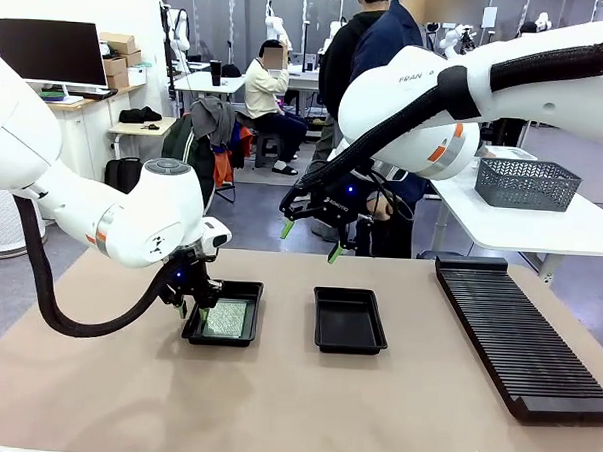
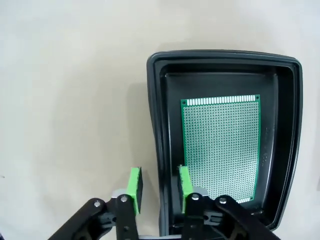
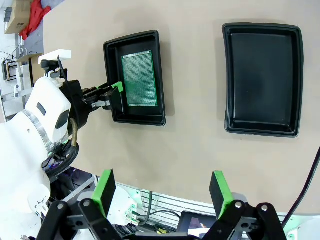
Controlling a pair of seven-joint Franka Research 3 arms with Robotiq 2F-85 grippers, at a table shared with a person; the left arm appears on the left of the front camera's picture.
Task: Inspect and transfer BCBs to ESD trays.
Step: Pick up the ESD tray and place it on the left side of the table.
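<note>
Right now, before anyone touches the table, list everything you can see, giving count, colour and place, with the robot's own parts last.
shallow black rectangular plastic trays: two, black, side by side mid-table; left tray holds a board, right tray empty.
thin pale-green perforated circuit board: one, green, flat inside the left tray.
long black ribbed slotted rack: one, black, on the table's right side.
beige table: one, under all of these.
grey mesh basket: one, grey, on a white table beyond, at right.
person in a dark blue top: one, standing at the far side.
left gripper: one, black with green pads, astride the left tray's long wall, one finger inside, one outside.
right gripper: one, same colours, open, raised beyond the right tray.
</note>
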